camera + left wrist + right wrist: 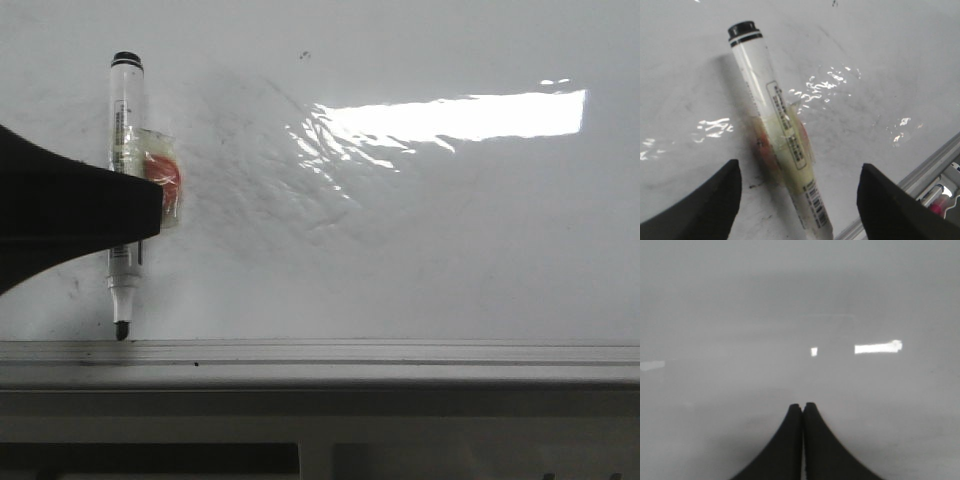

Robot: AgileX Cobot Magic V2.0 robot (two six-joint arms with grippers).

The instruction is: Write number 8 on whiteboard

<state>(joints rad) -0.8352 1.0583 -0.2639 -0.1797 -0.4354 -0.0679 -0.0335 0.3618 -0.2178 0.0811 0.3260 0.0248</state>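
The whiteboard (pixel 450 250) is glossy white with faint grey smudges and wrinkled film; no number 8 shows on it. A white marker (pixel 127 120) with a black tip and yellowish and orange tape round its middle lies on the board at the left, tip by the edge rail. My left gripper (pixel 150 210) hovers over its middle. In the left wrist view this gripper (pixel 800 167) is open, its fingers wide apart on either side of the marker (pixel 775 110). My right gripper (pixel 803 406) is shut and empty over a plain white surface.
A grey metal rail (pixel 320 352) runs along the board's near edge and also shows in the left wrist view (pixel 920 175). A small pink object (pixel 941 205) lies beyond the rail. A bright window reflection (pixel 450 115) sits on the board's upper right.
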